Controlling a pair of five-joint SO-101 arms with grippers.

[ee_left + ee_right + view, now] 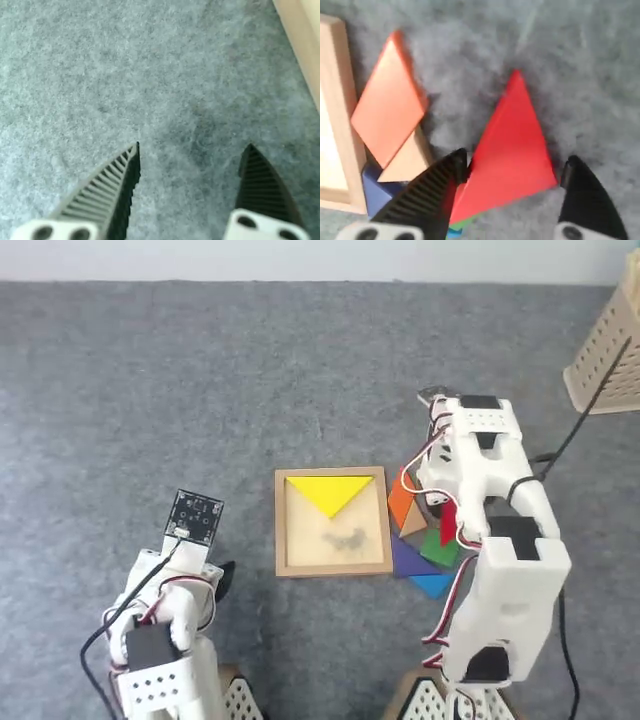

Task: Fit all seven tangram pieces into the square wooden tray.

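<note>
The square wooden tray [281, 525] lies mid-table with a yellow triangle [328, 492] in its far half. Just right of it, the other pieces lie clustered: an orange parallelogram [387, 117], a tan triangle [407, 160], a blue piece [375, 192] and a red triangle [512, 145] resting tilted on top of others. My right gripper [515, 167] is open, straddling the red triangle; one finger [445, 182] is at its edge. In the high view, green [438, 545] and blue [432, 583] pieces show beside that arm. My left gripper [192, 150] is open over bare carpet near the tray's edge [300, 35].
Grey carpet covers the table. A cream perforated stand [610, 340] sits at the far right edge. The left arm [170, 630] sits at the near left, with open carpet between it and the tray.
</note>
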